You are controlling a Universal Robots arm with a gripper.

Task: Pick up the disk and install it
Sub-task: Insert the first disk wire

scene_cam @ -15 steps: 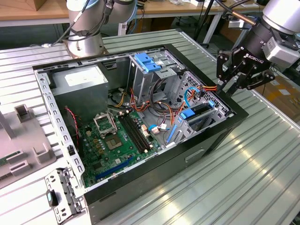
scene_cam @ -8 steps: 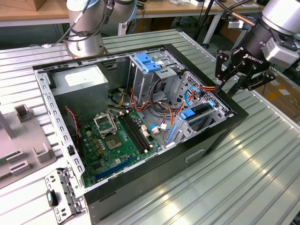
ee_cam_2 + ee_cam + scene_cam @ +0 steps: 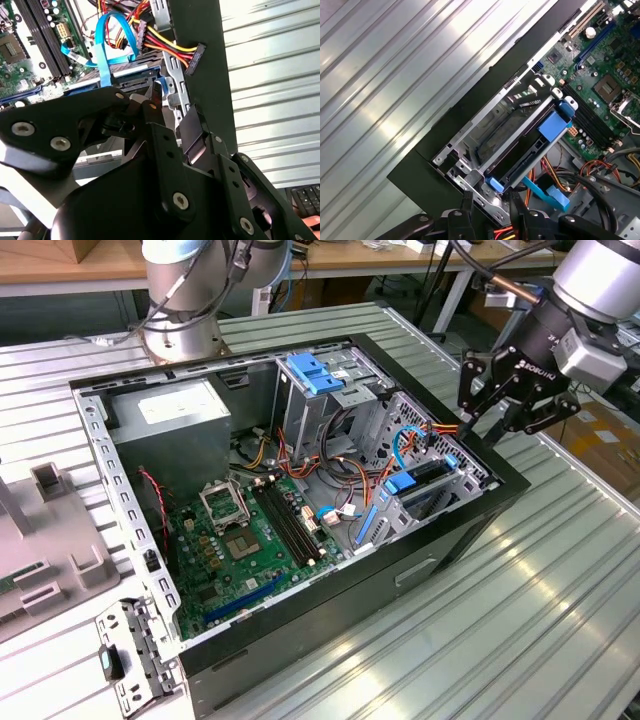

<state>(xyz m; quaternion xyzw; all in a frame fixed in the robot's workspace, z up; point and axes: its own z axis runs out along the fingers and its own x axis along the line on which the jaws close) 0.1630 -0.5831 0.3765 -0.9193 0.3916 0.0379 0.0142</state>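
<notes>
A ribbed metal table (image 3: 560, 570) is carrying an open black computer case (image 3: 420, 570), which is lying on its side with its insides facing up. Within it, a grey power-supply box (image 3: 175, 420) is sitting at the corner towards the exterior view's left, and a green motherboard (image 3: 240, 550) is lying flat beside it. A metal drive cage (image 3: 470, 135) is standing along the case wall on the exterior view's right. The disk (image 3: 520, 152) is sitting on edge inside that cage, with its blue side rails showing at both ends. The gripper (image 3: 483, 420) is hanging just above the cage's end by the case wall; in the first wrist view its fingers (image 3: 466, 202) are standing apart, released and grasping nothing, with the cage's edge showing between them. A light-blue flat cable (image 3: 107, 45) is looping near the cage, and red, yellow and orange power leads (image 3: 167, 47) are running to a black plug.
</notes>
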